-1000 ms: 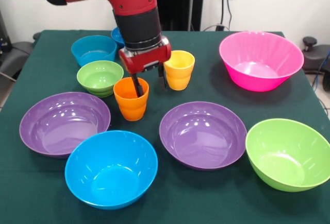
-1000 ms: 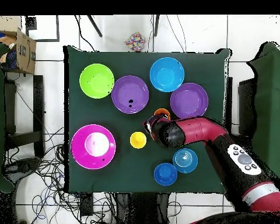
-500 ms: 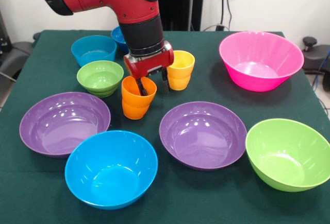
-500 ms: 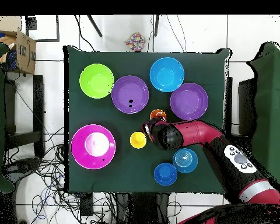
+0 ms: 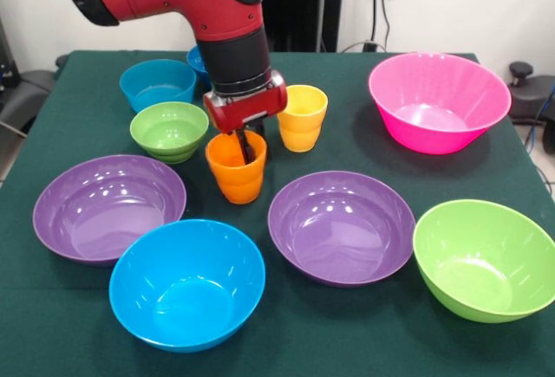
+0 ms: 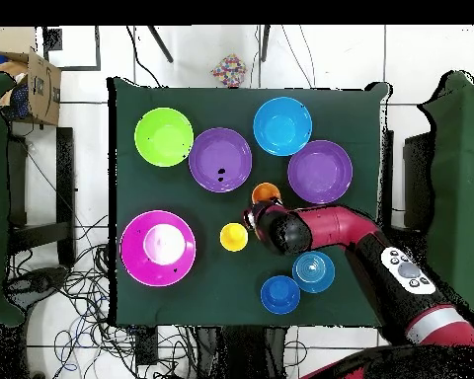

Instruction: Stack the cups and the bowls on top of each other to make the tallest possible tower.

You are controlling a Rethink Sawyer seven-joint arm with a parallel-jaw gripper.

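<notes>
Claw (image 5: pixel 245 145) clamped on the orange cup's (image 5: pixel 237 169) rim, one finger inside and one outside.

Orange cup sits near the worktop's (image 5: pixel 364 325) middle in the front view, with the yellow cup (image 5: pixel 302 117) at about 1 o'clock from it, the small green bowl (image 5: pixel 169 130) at about 10 o'clock and a purple bowl (image 5: pixel 342 225) at about 4 o'clock. A rim pinch is a thin hold, as I judge it: the glossy cup could tilt or slip free on lifting, and a swing toward the yellow cup could knock that cup over, since the two stand close. Whether the orange cup's base touches the cloth I cannot tell. The dark blue bowl (image 5: pixel 198 58) is mostly hidden behind the arm, and overhead the arm covers the small green bowl and part of the orange cup.
</notes>
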